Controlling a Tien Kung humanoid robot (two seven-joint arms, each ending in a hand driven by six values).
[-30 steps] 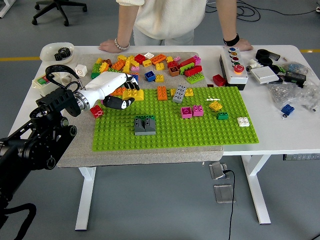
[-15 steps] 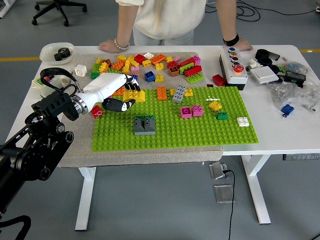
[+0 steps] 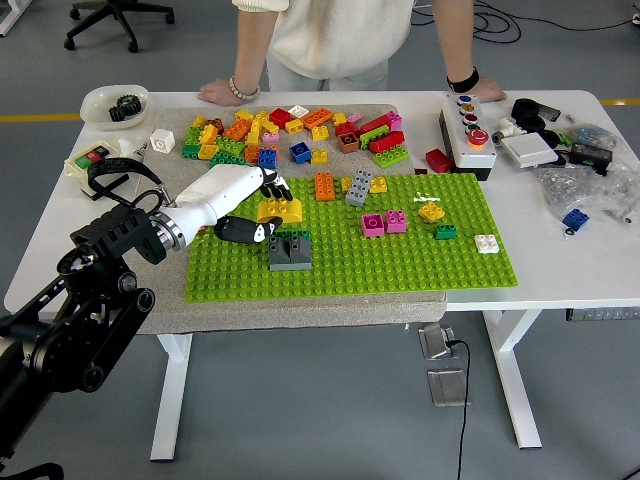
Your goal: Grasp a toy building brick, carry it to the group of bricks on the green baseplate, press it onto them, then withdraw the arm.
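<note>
Where the studded green baseplate [image 3: 400,262] begins, the left hand [image 3: 235,195] pinches a blocky yellow brick [image 3: 279,210] in its fingers [image 3: 272,182], at 11 o'clock of the grey brick stack [image 3: 290,250], just apart.

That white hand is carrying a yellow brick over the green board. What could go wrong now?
The left hand pinches the yellow brick only at its fingertips, so the brick could tilt or slip before it is seated. The grey bricks sit just below it; poorly lined-up studs may keep it from locking. The thumb hangs close to the grey bricks and could bump them on the green baseplate.
</note>
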